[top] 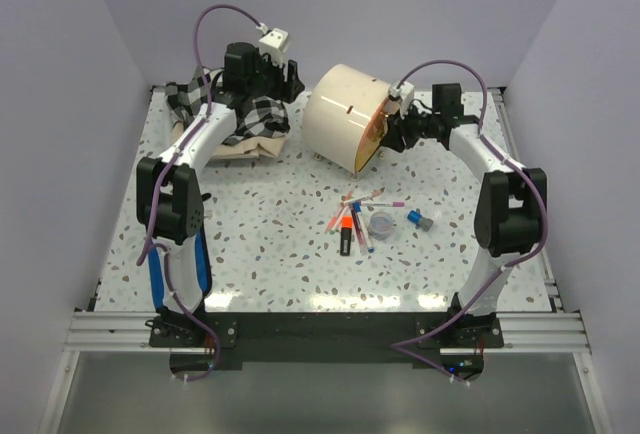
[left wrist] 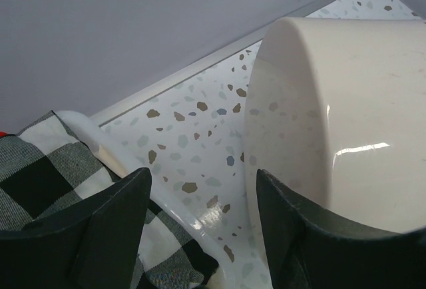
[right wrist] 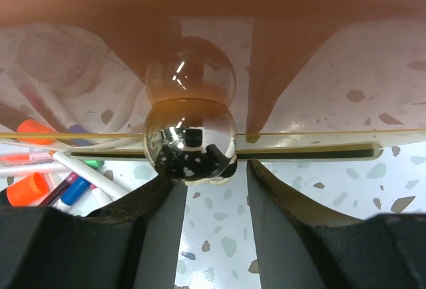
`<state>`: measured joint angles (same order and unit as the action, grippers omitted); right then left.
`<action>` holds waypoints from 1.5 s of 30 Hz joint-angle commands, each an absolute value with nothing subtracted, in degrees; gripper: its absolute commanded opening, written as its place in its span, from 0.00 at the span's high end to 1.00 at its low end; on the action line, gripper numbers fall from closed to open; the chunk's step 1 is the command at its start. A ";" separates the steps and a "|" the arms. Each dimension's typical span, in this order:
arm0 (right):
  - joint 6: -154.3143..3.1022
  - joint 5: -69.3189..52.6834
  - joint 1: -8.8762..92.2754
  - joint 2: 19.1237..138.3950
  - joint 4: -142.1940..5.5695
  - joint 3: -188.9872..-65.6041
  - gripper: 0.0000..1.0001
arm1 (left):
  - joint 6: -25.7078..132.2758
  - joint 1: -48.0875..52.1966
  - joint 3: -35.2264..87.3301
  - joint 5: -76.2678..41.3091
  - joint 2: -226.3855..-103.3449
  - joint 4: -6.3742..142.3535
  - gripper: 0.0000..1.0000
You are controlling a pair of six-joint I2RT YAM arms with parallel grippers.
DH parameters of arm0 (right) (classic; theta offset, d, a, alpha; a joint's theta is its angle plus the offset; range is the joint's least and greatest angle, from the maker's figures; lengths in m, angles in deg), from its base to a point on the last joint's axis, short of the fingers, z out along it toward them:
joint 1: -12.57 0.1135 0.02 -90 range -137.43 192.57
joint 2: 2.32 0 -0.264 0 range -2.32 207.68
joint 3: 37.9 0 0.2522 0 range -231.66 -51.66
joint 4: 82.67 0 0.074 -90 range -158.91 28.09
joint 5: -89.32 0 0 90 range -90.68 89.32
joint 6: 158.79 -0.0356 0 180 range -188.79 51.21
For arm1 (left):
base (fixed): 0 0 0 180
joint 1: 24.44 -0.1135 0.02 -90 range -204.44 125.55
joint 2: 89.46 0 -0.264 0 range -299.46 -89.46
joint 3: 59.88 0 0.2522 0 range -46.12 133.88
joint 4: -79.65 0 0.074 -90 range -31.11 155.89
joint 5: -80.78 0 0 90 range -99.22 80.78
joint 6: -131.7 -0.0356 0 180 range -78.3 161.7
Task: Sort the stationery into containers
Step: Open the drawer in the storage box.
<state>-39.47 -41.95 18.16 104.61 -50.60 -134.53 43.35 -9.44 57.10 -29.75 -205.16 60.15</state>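
Black fingers (right wrist: 150, 209) of the right claw (right wrist: 214, 186) are seen closest, set either side of the mirror-bright knob (right wrist: 190, 139) on the orange drawer front (top: 376, 136) of the cream cabinet (top: 335, 114). Opening that drawer is judged to be the step in hand. The knob should be centred between the pads, gripped fully, then drawn straight out along the drawer's line. A skewed pull is likely to slip off the round knob or shift the drum.

The jaws are held part-way apart; whether the pads bear on the knob cannot be told. The left claw (left wrist: 200, 236) is spread wide and holds nothing. It is placed between the checked cloth (left wrist: 40, 189) and the cabinet's rear wall, where bracing could be given. The stationery (top: 365, 219) lies loose on the tabletop (top: 260, 254), just in front of the drawer.
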 commanded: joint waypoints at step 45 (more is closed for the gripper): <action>-31.97 -37.68 11.18 87.07 -38.32 -123.91 0.89 | 41.97 -9.59 57.60 -30.22 -201.43 60.35 0.30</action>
<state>-34.38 -38.04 13.11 91.28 -39.52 -124.74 43.35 -9.44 57.69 -29.58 -205.16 60.13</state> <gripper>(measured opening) 0.296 0.695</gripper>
